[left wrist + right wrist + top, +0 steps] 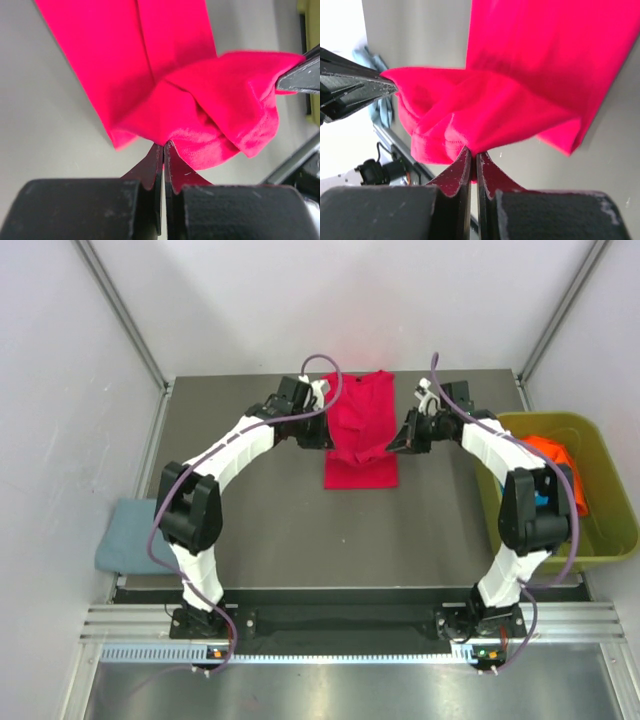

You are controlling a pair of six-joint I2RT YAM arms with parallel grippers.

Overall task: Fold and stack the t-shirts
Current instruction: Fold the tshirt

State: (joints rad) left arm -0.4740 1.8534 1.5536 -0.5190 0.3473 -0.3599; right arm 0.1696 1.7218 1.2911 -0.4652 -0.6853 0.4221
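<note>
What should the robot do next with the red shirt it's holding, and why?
Probably carry the pinched edge across the red t-shirt and lower it flat. The left gripper and right gripper each have jaws shut on it, and the cloth between them sags and bunches above the table, so the fold looks unfinished.

The crimson red cloth t-shirt (362, 415) lies at the middle of the surface's (270, 530) far edge, pinched by the left end effector (336, 443) on its left side and the right end effector (392, 447) on its right. The olive-green plastic bin (610, 550) sits at the right edge with the orange cloth t-shirt (555, 455) in it. The grey-blue cloth t-shirt (125, 535) lies just off the near left corner.
</note>
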